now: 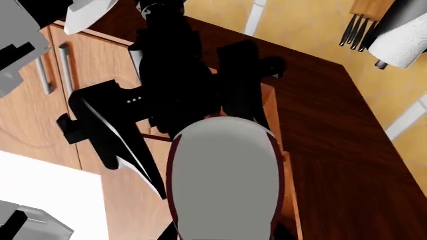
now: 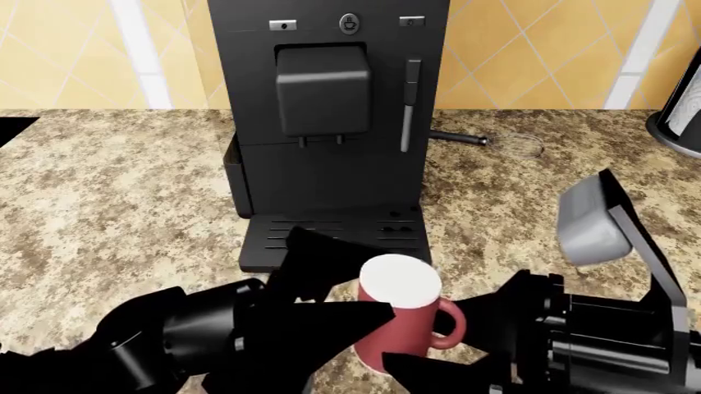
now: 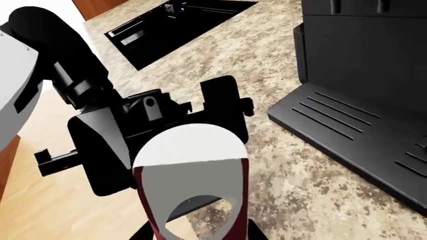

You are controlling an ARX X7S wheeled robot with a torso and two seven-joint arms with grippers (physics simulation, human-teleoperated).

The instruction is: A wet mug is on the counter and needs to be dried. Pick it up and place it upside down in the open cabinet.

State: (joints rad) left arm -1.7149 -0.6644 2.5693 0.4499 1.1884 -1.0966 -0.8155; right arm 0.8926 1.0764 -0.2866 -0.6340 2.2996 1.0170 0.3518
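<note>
The red mug point(image 2: 400, 322) is held in the air above the speckled bench point(image 2: 110, 205), just in front of the black coffee machine point(image 2: 328, 123). In the head view its top looks plain white and flat, so I cannot see inside it or tell if anything is in it. Its loop handle point(image 2: 451, 324) points to the robot's right. The left pincer point(image 2: 328, 316) is at the mug's left side and the right pincer point(image 2: 438, 361) is at the side with the handle, so the mug sits between them. The black parts are so dark that I cannot tell which pincer is grasping the mug, or if both are. The head view also shows a whisk point(image 2: 515, 144) lying on the bench behind the machine, and the machine's drip tray point(image 2: 328, 238) just behind the mug. The right wrist view shows the mug point(image 3: 193, 185) very close with its handle point(image 3: 200, 212) facing the camera, the other black arm point(image 3: 133, 130) behind it, and a dark sunken square point(image 3: 173, 25) in the bench far off. The left wrist view shows the mug point(image 1: 223, 175) close up, brown wooden cupboard doors point(image 1: 40, 100) with metal handles, a paper towel roll point(image 1: 400, 45) and some dark forks point(image 1: 357, 30).
</note>
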